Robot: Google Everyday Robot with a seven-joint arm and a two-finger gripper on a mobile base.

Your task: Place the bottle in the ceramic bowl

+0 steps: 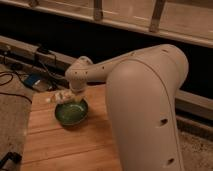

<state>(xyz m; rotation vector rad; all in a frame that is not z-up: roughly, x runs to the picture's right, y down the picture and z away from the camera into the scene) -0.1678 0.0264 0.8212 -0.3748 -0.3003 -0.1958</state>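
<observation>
The green ceramic bowl (72, 112) sits on the left half of a wooden table (65, 145). My gripper (75, 93) hangs just over the bowl's far left rim, at the end of the white arm (107, 70) that reaches in from the right. It is shut on the small white bottle (53, 98), whose pale end sticks out to the left of the fingers. The bottle sits above the rim, not down in the bowl. Part of the bowl's far edge is hidden by the wrist.
My bulky white arm housing (145, 110) covers the table's right side. Cables and a blue device (31, 81) lie on the floor at the left. A dark ledge (30, 47) runs behind the table, and a black object (10, 159) sits at the lower left.
</observation>
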